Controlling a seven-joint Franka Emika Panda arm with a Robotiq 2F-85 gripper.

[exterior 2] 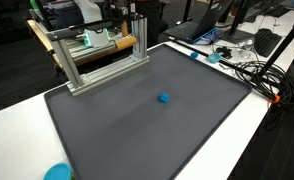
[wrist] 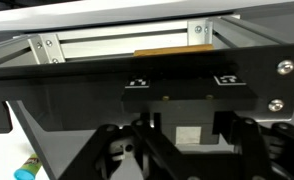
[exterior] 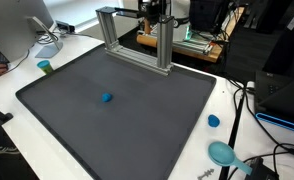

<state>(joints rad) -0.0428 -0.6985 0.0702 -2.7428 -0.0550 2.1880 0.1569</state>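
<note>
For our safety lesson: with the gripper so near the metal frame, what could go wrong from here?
The gripper sits close to the metal frame, which fills the wrist view; a small move might strike it. The small blue object lies loose on the grey mat and could be knocked away. Cables trail beside the mat and might snag.

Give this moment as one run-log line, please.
gripper: up at top of aluminium frame, holds nothing visible, jaw opening unclear | small blue object: alone mid-mat, far from gripper | grey mat: flat
</note>
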